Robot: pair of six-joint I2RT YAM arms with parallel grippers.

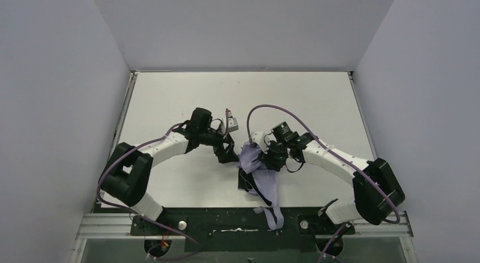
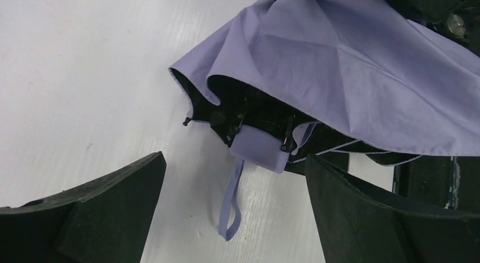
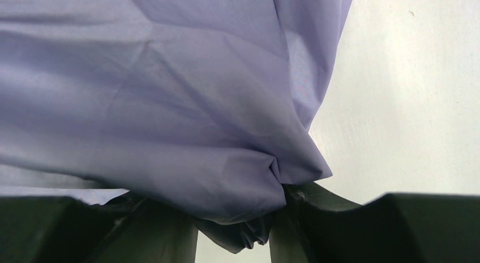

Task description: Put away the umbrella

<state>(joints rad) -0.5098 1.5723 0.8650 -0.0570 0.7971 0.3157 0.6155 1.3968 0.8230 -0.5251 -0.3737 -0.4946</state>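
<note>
The umbrella (image 1: 259, 172) lies half collapsed near the middle of the table (image 1: 187, 99), toward the near edge and between the two arms. A strip of its fabric trails over the black base rail (image 1: 215, 222). The lavender canopy looks thin, limp and likely slick, so I'd expect it to slide and balloon rather than hold a shape. The black ribs under it look slender and easy to bend. The firm place to take hold is, I'd say, the small lavender handle (image 2: 260, 150), which rests on the table with its wrist loop (image 2: 231, 206) lying toward the left arm.

The right gripper (image 3: 235, 229) has its fingers pinched on a bunched fold of the canopy. The left gripper (image 1: 228, 154) hangs just left of the umbrella with its jaws spread wide, holding nothing, and the handle sits just beyond its fingertips.

No sleeve, bag or bin shows in any view, so I can't tell where it is meant to go.
</note>
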